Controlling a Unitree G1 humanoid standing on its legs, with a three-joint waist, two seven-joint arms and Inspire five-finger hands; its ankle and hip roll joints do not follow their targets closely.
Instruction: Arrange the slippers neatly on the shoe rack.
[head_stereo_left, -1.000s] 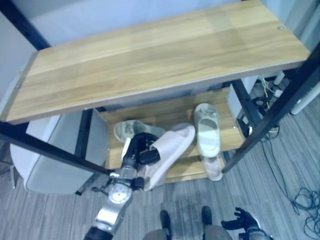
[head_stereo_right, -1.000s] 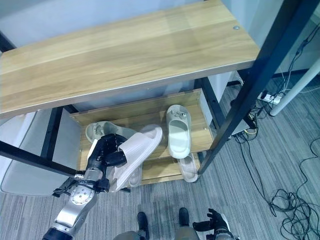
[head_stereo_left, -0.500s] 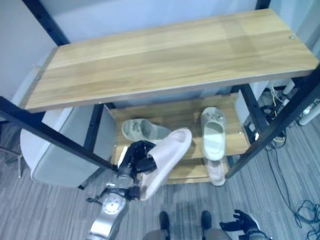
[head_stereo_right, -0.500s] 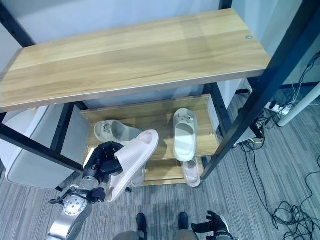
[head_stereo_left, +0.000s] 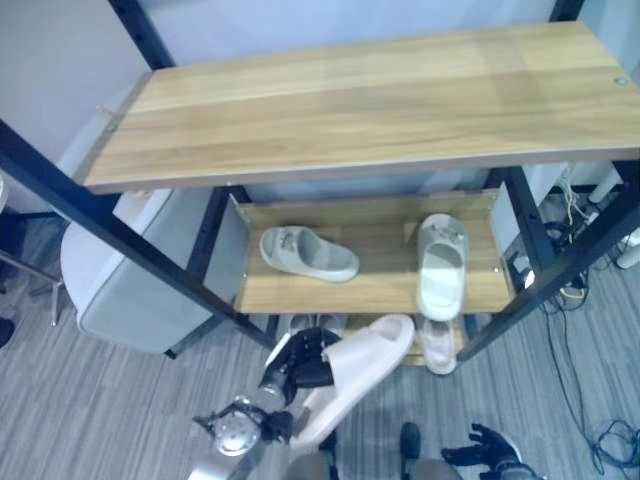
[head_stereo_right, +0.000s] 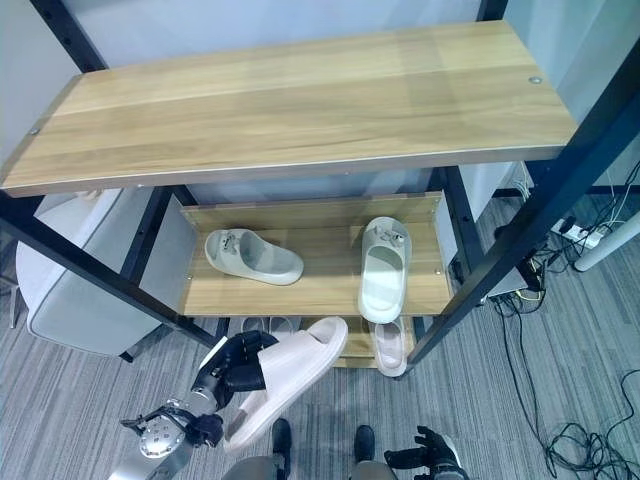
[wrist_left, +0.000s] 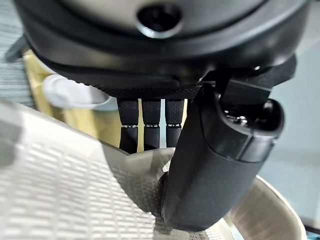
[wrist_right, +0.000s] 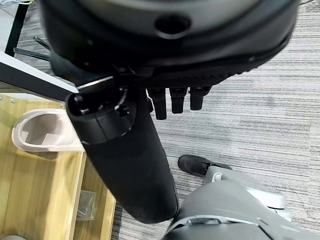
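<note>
Slipper (head_stereo_right: 285, 378) clamped in left hand (head_stereo_right: 235, 364), in front of the rack (head_stereo_right: 300, 300).

Light is bright, even and diffuse from overhead: the long pale-wood top shelf board (head_stereo_left: 370, 100) carries a soft lighter sheen across its middle with no hard glare. It shades the back of the lower wooden shelf (head_stereo_right: 320, 285), whose front edge stays well lit, and the gap under that shelf is dim. The grey striped carpet floor (head_stereo_right: 560, 380) is evenly lit. Up close, the dark left hand (wrist_left: 215, 165) shows near black with faint highlights against the brightly lit ribbed sole of the cream foam slipper (wrist_left: 60, 195) it grips.
</note>
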